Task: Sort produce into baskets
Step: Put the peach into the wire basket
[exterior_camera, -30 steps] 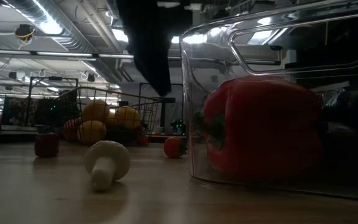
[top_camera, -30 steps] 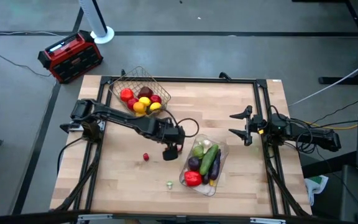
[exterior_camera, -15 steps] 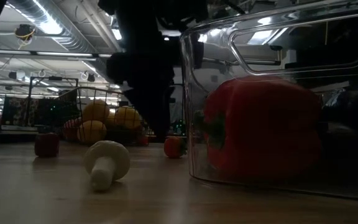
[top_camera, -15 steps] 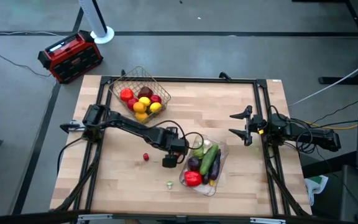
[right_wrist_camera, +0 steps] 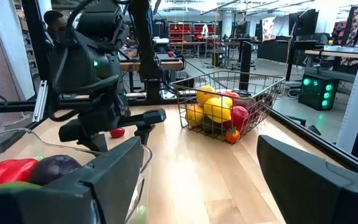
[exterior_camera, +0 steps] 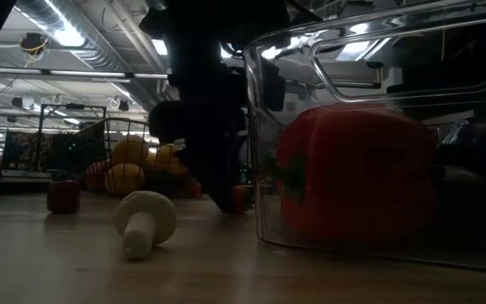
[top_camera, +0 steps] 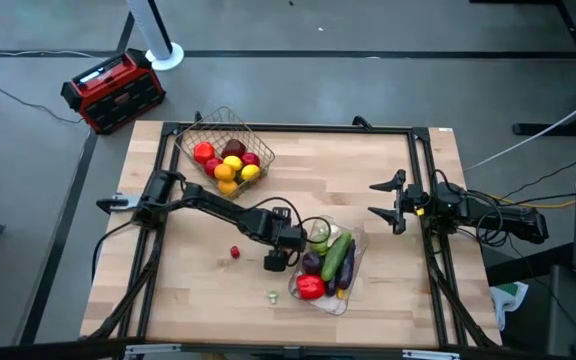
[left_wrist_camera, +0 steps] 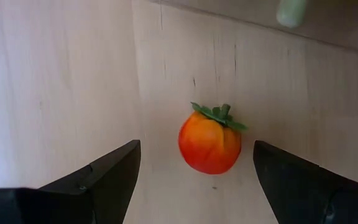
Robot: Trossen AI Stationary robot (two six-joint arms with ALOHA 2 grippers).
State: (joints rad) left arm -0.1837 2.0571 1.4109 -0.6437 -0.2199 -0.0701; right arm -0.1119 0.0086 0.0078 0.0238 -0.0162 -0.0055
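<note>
A small orange-red tomato (left_wrist_camera: 210,144) with a green leaf top rests on the wooden table, just left of the clear plastic tray (top_camera: 352,282). My left gripper (left_wrist_camera: 196,148) points down over it, open, one finger on each side with a gap to both; it also shows as a dark mass (exterior_camera: 209,160) in the low view. The tray holds a red pepper (exterior_camera: 353,177), an eggplant and green vegetables. The wire basket (top_camera: 200,130) at the far left holds red and yellow fruits. My right gripper (top_camera: 386,205) waits open at the table's right side.
A small red fruit (top_camera: 235,252) and a pale mushroom (top_camera: 272,296) lie loose on the table, left of the tray and nearer the front edge. A red-and-black box (top_camera: 114,90) sits on the floor beyond the far left corner. Bare wood lies between the basket and my right arm.
My left gripper has sunk toward the table and shifted a little toward the near edge, rolling its wrist, and now stands low around the tomato beside the tray. Its fingers stay open. The tomato has not moved.
</note>
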